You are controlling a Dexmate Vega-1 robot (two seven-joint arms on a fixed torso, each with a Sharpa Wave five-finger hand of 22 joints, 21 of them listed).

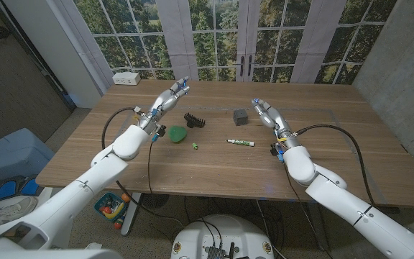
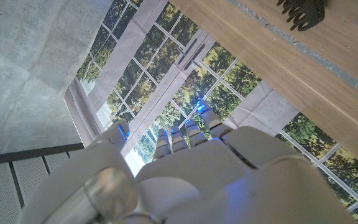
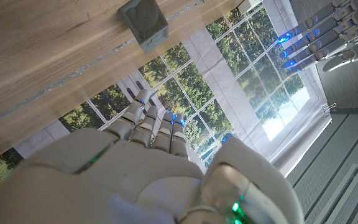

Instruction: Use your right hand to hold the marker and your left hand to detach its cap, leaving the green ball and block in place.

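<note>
Both arms reach in over the worktop (image 1: 322, 108). Left robot hand (image 1: 169, 96) hovers with fingers extended and apart, holding nothing; just on its inner side lie the green ball (image 1: 177, 134), a small green marker cap and what looks like a black hair claw (image 1: 194, 119). Between the hands rests the marker (image 1: 241, 142), long axis running hand to hand. Right robot hand (image 1: 267, 114) is nearer it, likewise spread and empty, beside a grey cube (image 1: 240, 116).
</note>
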